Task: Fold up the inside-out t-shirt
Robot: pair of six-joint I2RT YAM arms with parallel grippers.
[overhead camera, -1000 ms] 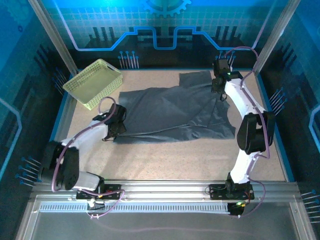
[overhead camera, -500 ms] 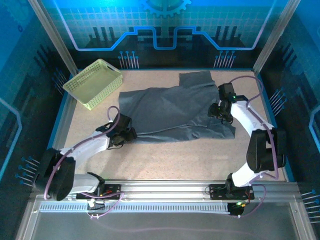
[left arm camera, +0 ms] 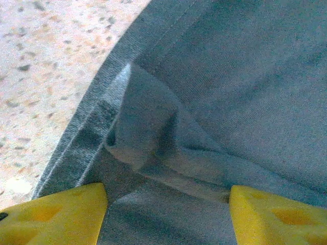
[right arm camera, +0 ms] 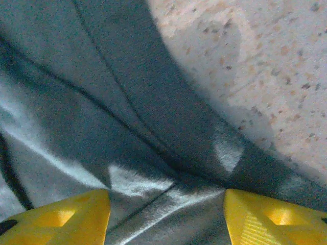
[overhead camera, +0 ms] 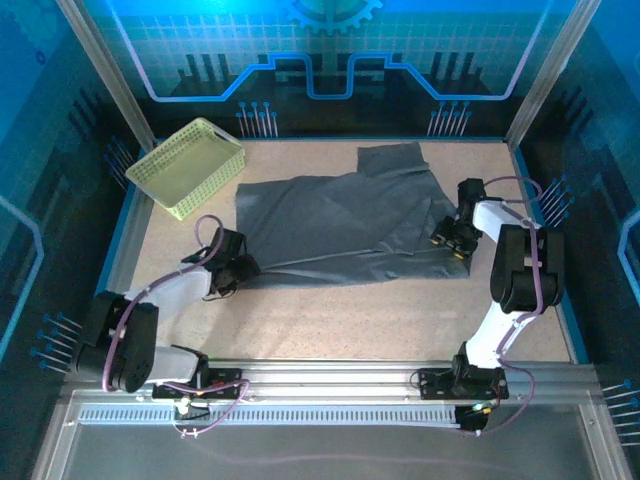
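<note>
The inside-out t-shirt (overhead camera: 340, 220) lies spread, dark grey and wrinkled, across the middle of the table. My left gripper (overhead camera: 240, 268) is down at its near-left corner. In the left wrist view the yellow fingertips (left arm camera: 61, 217) stand wide apart, and the hem and a raised fold of the t-shirt (left arm camera: 230, 76) lie between them; this left gripper (left arm camera: 166, 219) is open. My right gripper (overhead camera: 447, 240) is low over the shirt's near-right edge. It is also open (right arm camera: 166, 222), with creased t-shirt fabric (right arm camera: 76, 102) between its fingers (right arm camera: 271, 219).
A pale yellow-green lattice basket (overhead camera: 187, 165) stands at the back left, just off the shirt's far-left corner. Speckled tabletop (overhead camera: 340, 320) runs between the shirt and the arm bases. Blue walls and metal posts ring the table.
The right arm has swung from the shirt's far-right corner toward me to its near-right edge. The left gripper shifted slightly along the near-left corner. The shirt lies about as before.
</note>
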